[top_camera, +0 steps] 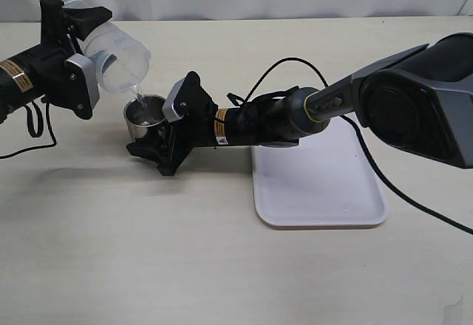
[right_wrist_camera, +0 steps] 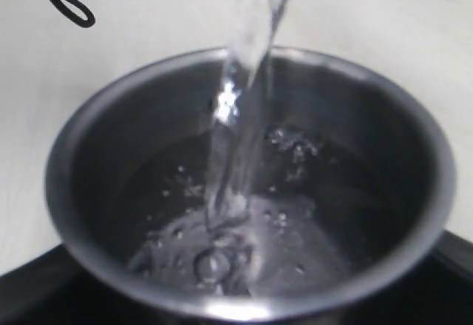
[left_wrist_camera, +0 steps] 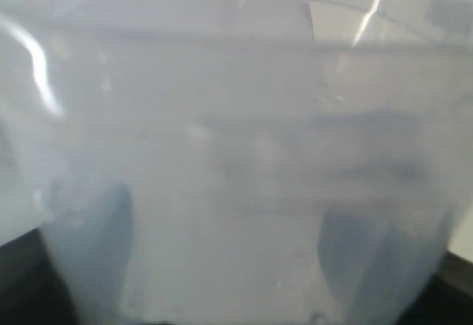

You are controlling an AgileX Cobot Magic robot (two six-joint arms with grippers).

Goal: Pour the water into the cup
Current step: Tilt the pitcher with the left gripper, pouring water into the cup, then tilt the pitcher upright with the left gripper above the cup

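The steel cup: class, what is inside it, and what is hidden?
The cup holds a shallow, bubbling pool of water, fed by a stream from the tilted bottle. Its near inner wall is hidden behind the rim.

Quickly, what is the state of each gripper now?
Left gripper: closed, holding the bottle.
Right gripper: closed, holding the cup.

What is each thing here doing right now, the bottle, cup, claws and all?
bottle: tilted mouth-down, pouring.
cup: upright, partly filled.
water: streaming from bottle into cup.
left gripper: closed on the bottle.
right gripper: closed on the cup.
tray: lying flat, untouched.
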